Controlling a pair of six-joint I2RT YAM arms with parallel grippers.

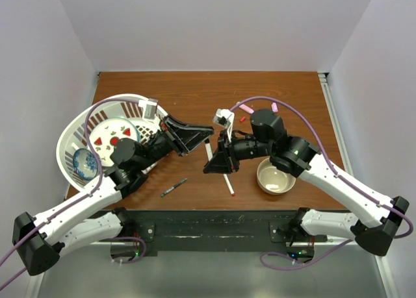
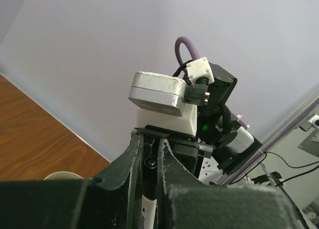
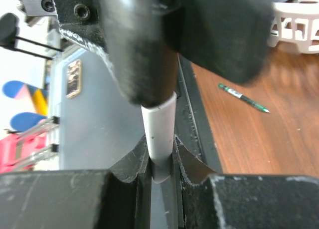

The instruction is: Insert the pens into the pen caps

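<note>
While both arms meet above the middle of the table [image 1: 279, 90], the right gripper [image 1: 218, 160] pinches a white pen [image 1: 209, 152] by its barrel, fingers pressed flat against it. The left gripper [image 1: 198, 139] meets the pen's far end from the left. Its fingers are drawn to a narrow slit around a dark stub, by its look the black cap [image 2: 149, 163], though black on black makes that hard to confirm.

Keeping pen and cap in separate grippers, off the wood, lets the two be lined up end to end and pushed together. From the right wrist, the barrel runs straight into the dark mass between the left fingers, so the join looks at or close to seating.

The left arm reaches from its near-left base past the basket [image 1: 65, 156], forearm low, wrist turned right. The right arm folds at the elbow beside the bowl [image 1: 259, 174], wrist pointing left, so the grippers face each other almost tip to tip.

Waiting on the table are a green pen [image 1: 174, 187] near the left arm and, on the far side, a pink pen [image 1: 246, 108], a pink cap [image 1: 274, 107] and a red cap [image 1: 242, 119]. A white length with a red end [image 1: 229, 187] shows just near of the right gripper; whether it is a second pen I cannot tell.
</note>
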